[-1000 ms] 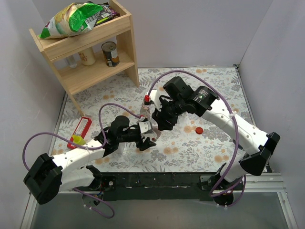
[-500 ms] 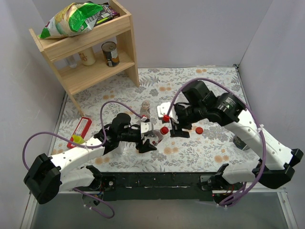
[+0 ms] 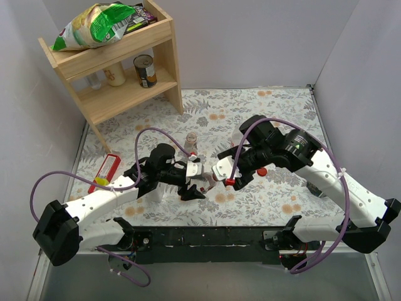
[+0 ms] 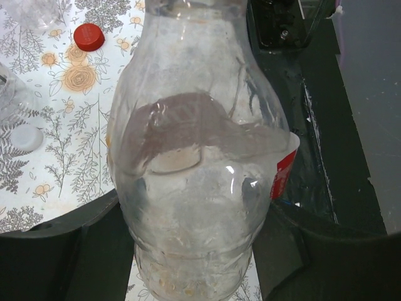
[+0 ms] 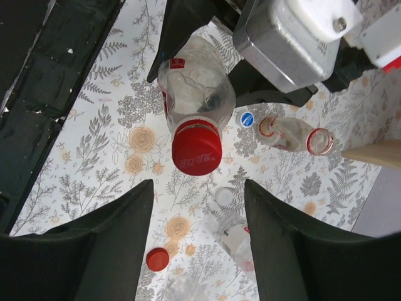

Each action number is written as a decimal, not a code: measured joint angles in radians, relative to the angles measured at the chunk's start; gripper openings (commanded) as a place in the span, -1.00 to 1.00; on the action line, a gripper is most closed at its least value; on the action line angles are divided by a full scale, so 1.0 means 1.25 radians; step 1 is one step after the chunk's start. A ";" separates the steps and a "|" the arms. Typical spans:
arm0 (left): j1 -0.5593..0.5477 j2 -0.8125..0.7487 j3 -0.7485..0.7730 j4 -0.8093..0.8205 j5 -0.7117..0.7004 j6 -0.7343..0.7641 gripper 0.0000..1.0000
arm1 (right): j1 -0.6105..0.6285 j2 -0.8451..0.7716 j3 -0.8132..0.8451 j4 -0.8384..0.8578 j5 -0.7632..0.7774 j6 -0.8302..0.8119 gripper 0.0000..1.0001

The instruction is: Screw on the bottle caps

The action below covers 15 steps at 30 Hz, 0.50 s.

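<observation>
My left gripper [image 4: 194, 210] is shut on a clear bottle [image 4: 194, 144], which it holds tilted over the table, neck pointing up [image 3: 205, 182]. A red bottle cap [image 5: 196, 147] sits on that bottle's neck. My right gripper [image 5: 198, 185] is open just in front of this cap, one finger on each side and neither touching it; from above it is at the bottle's right end [image 3: 219, 177]. Another clear bottle [image 3: 192, 142] stands upright behind, uncapped. A loose red cap [image 3: 262, 170] lies on the table to the right, and a blue cap [image 5: 247, 118] lies near the upright bottle.
A fallen clear bottle [image 5: 237, 237] lies under the right gripper. A wooden shelf [image 3: 160, 37] with a can and a snack bag stands at the back left. A red and yellow bottle [image 3: 105, 173] lies at the left edge. The black base rail [image 3: 207, 238] runs along the near edge.
My right gripper opened off the capped bottle and shifted slightly up and to the right, staying near the capped end. The left gripper kept its hold and shifted slightly.
</observation>
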 measured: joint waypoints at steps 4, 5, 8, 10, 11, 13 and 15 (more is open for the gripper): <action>0.000 0.012 0.013 -0.019 0.004 0.014 -1.00 | 0.009 0.000 -0.001 0.011 -0.021 -0.027 0.22; 0.000 0.013 0.014 -0.023 0.004 0.016 -1.00 | 0.012 0.000 -0.001 0.012 -0.027 -0.032 0.20; 0.000 0.013 0.017 -0.030 0.005 0.022 -1.00 | 0.023 0.000 -0.002 0.013 -0.037 -0.041 0.12; 0.000 0.013 0.017 -0.031 0.005 0.025 -1.00 | 0.031 0.002 -0.003 0.013 -0.041 -0.049 0.09; 0.000 0.013 0.018 -0.032 0.005 0.027 -1.00 | 0.033 0.004 -0.003 0.013 -0.043 -0.052 0.09; 0.000 0.013 0.019 -0.032 0.005 0.030 -1.00 | 0.035 0.007 -0.005 0.013 -0.045 -0.058 0.05; 0.000 0.013 0.019 -0.033 0.005 0.032 -1.00 | 0.036 0.009 -0.007 0.013 -0.046 -0.064 0.03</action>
